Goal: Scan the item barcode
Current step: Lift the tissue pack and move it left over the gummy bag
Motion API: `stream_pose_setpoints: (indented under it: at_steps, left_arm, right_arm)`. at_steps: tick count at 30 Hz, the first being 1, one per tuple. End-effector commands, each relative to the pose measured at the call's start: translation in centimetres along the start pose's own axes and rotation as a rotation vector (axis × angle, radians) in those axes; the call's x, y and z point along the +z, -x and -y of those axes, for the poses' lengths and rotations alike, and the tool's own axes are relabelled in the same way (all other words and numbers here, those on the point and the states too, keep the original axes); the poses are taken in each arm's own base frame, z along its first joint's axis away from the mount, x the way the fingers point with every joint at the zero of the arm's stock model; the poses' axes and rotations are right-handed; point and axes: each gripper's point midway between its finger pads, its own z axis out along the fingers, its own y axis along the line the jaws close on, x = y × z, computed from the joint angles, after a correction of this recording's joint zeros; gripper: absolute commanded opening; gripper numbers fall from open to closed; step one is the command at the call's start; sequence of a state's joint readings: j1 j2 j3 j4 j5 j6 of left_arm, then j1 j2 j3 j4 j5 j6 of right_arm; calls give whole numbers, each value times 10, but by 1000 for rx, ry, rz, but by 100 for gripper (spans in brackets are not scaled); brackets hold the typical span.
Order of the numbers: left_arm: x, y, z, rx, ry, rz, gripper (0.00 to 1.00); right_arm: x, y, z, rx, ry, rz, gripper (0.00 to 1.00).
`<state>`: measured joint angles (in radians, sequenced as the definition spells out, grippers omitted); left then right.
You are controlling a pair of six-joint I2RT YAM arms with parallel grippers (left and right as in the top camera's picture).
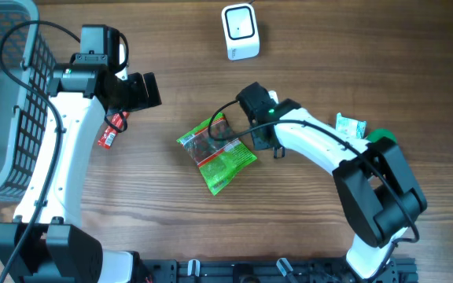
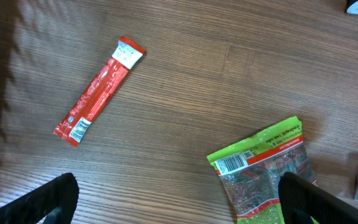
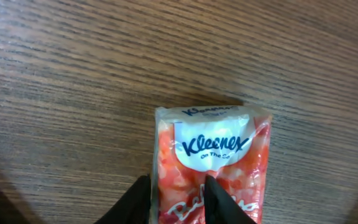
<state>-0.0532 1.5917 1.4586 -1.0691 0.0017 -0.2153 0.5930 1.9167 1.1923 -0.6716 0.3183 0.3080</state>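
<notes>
In the right wrist view a red-and-white Kleenex tissue pack (image 3: 211,155) lies lengthwise over the wooden table. My right gripper (image 3: 178,202) is closing on its left part: one finger sits at the pack's left edge and the other presses on its face. Seen from overhead, the right gripper (image 1: 267,140) is at the right edge of a green snack packet (image 1: 217,153) and covers the tissue pack. The white scanner (image 1: 240,31) stands at the back of the table. My left gripper (image 1: 144,90) hangs wide open above the wood and holds nothing.
A red stick sachet (image 1: 112,130) lies below the left gripper, its barcode end showing in the left wrist view (image 2: 76,129). The green packet's barcode (image 2: 232,163) faces up. A grey wire basket (image 1: 6,94) stands at the far left, and a small green-and-white item (image 1: 351,126) lies at the right.
</notes>
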Motion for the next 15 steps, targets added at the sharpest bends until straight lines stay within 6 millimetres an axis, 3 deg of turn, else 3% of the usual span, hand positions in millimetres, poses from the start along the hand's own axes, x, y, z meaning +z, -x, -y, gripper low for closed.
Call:
stream_pose_setpoints:
  at_steps: [1, 12, 13, 15]
  left_arm:
    - [0, 0, 2, -2, -8, 0, 100]
    - [0, 0, 2, -2, -8, -1, 100]
    - [0, 0, 2, -2, -8, -1, 100]
    - [0, 0, 2, -2, -8, -1, 100]
  right_arm:
    - [6, -7, 2, -61, -99, 6, 23]
    - [5, -8, 3, -50, -114, 10, 22]
    - [5, -8, 2, -50, -114, 10, 21]
    - [5, -8, 2, -50, -114, 11, 4]
